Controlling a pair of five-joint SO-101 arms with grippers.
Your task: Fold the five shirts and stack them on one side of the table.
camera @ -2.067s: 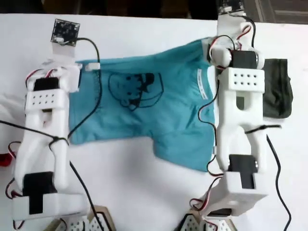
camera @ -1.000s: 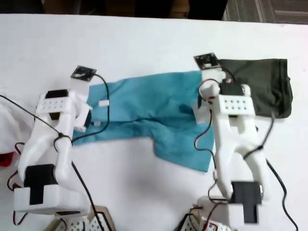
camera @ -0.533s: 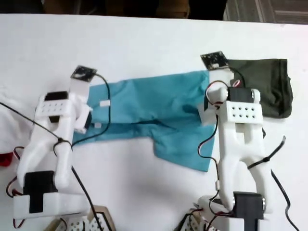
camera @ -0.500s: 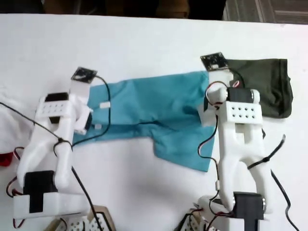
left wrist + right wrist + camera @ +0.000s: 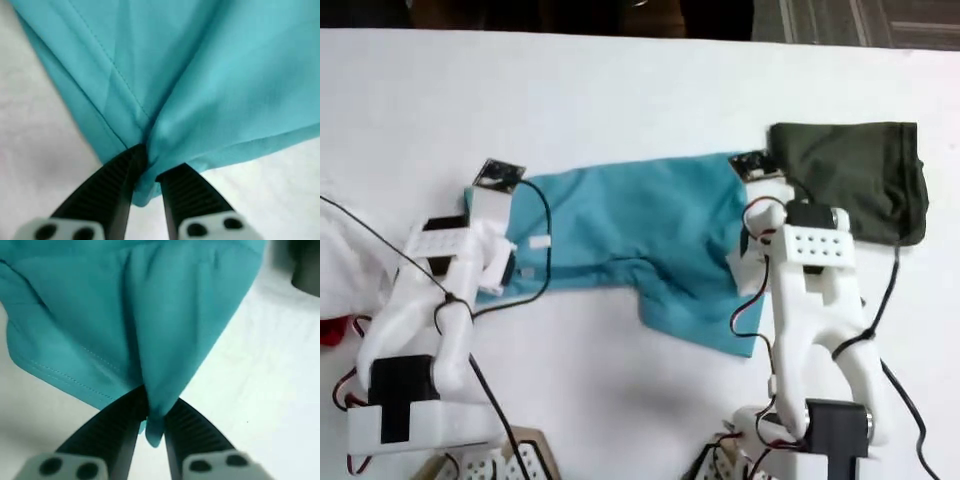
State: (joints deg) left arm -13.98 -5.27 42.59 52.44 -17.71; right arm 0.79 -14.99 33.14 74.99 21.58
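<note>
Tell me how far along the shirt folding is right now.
Done: one dark shirt lies folded at the right side of the table. In hand: the left gripper and right gripper each pinch an end of the teal shirt, which looks partly folded, one sleeve sticking out. Left: finish that fold, stack it, then the rest; the white cloth at the left edge may be another shirt.

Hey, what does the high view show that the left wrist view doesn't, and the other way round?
The high view adds the left arm and right arm, one at each end of the teal shirt, a folded dark green shirt beside the right arm, and white cloth past the left arm. The left wrist view adds the left gripper up close, its jaws shut on a pinched fold of the shirt's edge. Both share the teal shirt and the white table.
</note>
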